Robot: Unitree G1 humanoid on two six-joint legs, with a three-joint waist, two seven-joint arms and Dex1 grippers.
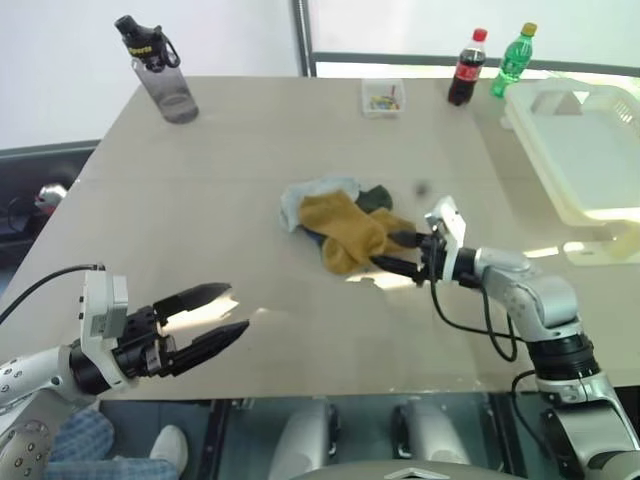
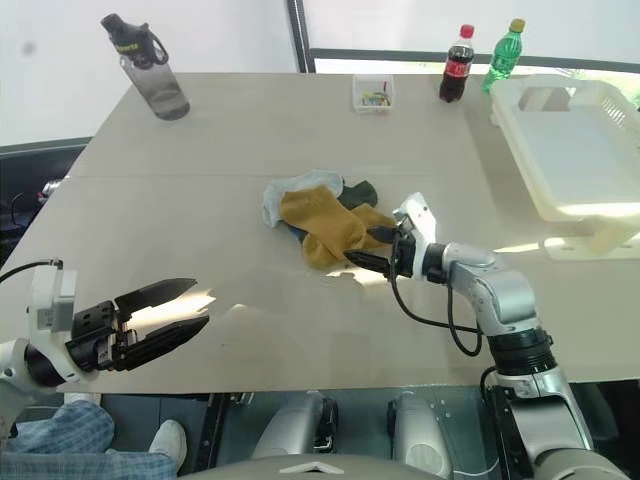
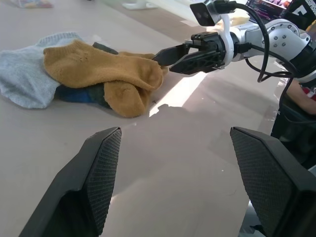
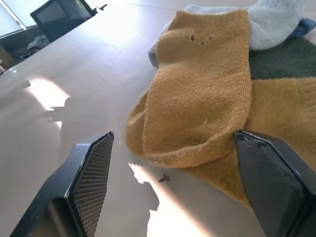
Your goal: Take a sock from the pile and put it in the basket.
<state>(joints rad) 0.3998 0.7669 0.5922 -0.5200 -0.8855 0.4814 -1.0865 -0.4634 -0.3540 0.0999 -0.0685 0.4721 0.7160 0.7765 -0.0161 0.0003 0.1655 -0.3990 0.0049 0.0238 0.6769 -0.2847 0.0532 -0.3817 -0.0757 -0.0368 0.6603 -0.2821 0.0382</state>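
Bright daylight from the far side, windows behind the table (image 1: 250,150); the basket (image 1: 590,140) at far right is washed out almost white. Glare patches lie on the tabletop near the left gripper (image 1: 225,315) and beside the right gripper (image 1: 395,252), with short soft shadows under the pile (image 1: 340,225). Wrist views sharp on the socks, near fingers slightly soft.

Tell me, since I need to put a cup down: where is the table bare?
Bare: the broad stretch between the water bottle and the pile, and the near strip between the left gripper and right gripper. Crowded: the far right, with the basket, two bottles and a clear box.
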